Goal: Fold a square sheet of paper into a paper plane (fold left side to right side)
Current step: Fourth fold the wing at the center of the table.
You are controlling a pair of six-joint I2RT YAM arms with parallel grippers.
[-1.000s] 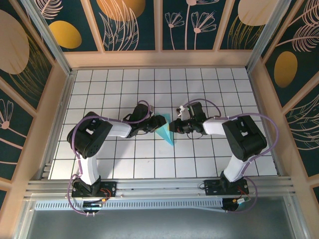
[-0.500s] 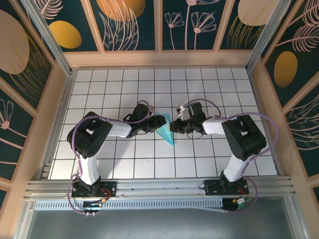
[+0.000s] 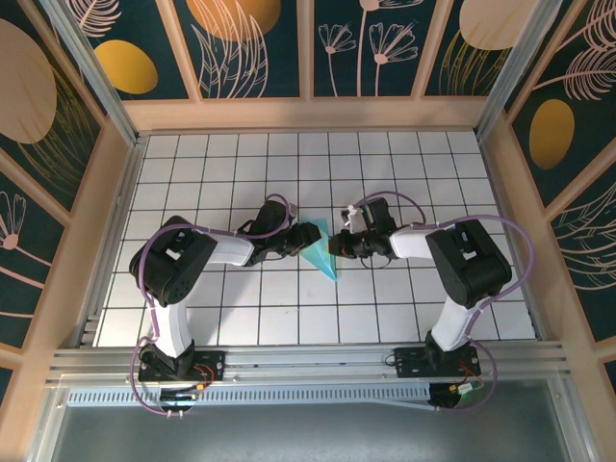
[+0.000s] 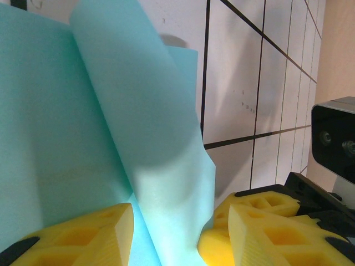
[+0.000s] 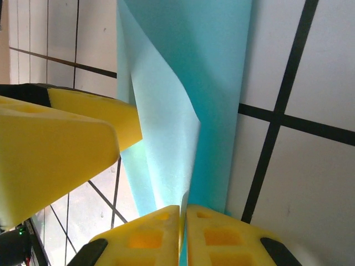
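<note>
The square sheet of paper is light cyan and lies mid-table, folded into a narrow wedge with its point toward the near edge. My left gripper is at its left edge. In the left wrist view a raised, curling flap of the paper stands between the left gripper's yellow fingers, which are apart. My right gripper meets the paper from the right. In the right wrist view the right gripper is shut on a thin lifted edge of the paper.
White grid tiles cover the table, with wooden walls on three sides and a metal rail along the near edge. The left gripper's yellow finger sits close to the right gripper's left side.
My right gripper has closed slightly further onto the paper's edge and shifted a little left. The left arm and the paper have barely moved.
</note>
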